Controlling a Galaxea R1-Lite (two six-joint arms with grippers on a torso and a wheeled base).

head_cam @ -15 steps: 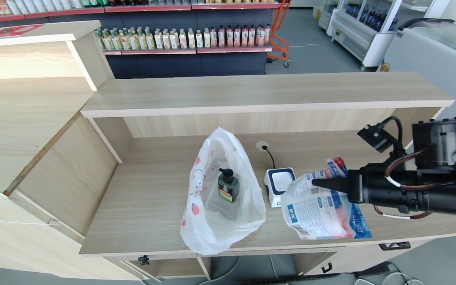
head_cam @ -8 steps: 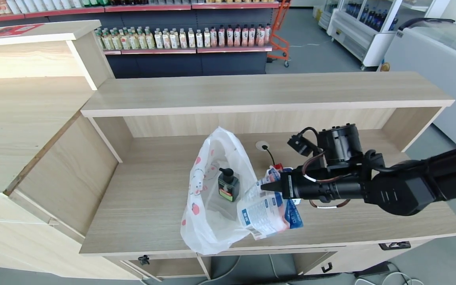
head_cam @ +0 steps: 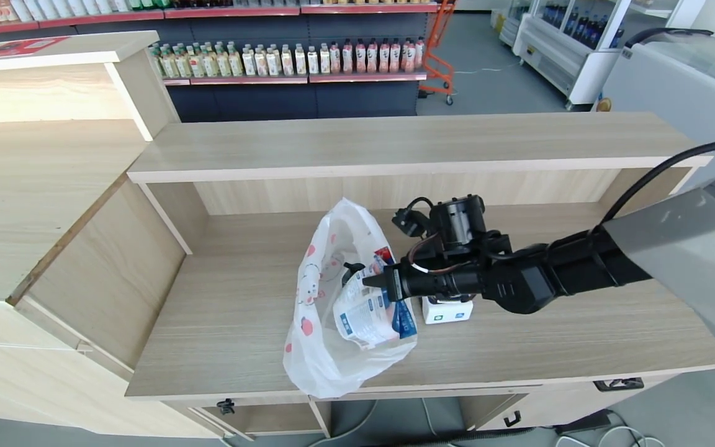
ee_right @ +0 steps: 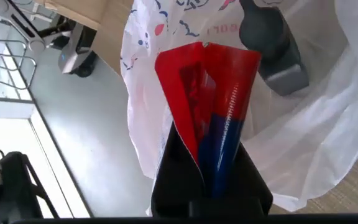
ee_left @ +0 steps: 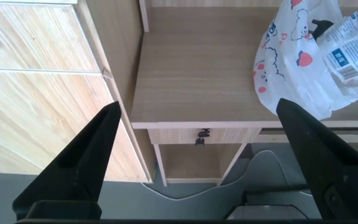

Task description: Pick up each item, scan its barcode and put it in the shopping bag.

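— What does the right wrist view give that the head view can't?

— The grip itself. The right claw (ee_right: 210, 180) is clenched on the red top edge of the pouch (ee_right: 213, 93), and past it you look down into the shopping bag (ee_right: 148, 81), where a dark pump bottle (ee_right: 272, 43) stands.

— And from the head?

— There the right claw (head_cam: 373, 280) holds the pouch (head_cam: 364, 310) at the open mouth of the shopping bag (head_cam: 314, 347). I cannot tell if its lower end is past the rim. The pump bottle (head_cam: 351, 270) peeks out just behind it.

— The left side?

— The left claw (ee_left: 197, 106) is released, fingers (ee_left: 79, 168) spread wide with nothing between them, out beyond the front edge of the surface (ee_left: 191, 68).

— What else is on the surface?

— On the pale wooden surface (head_cam: 239, 323) a white scanner (head_cam: 447, 310) sits just beside the bag, partly under the right arm. A raised ledge (head_cam: 395, 143) runs along the back.

— The room?

— Shelves (head_cam: 289, 59) lined with bottles, and chest freezers (head_cam: 581, 43) to the right.
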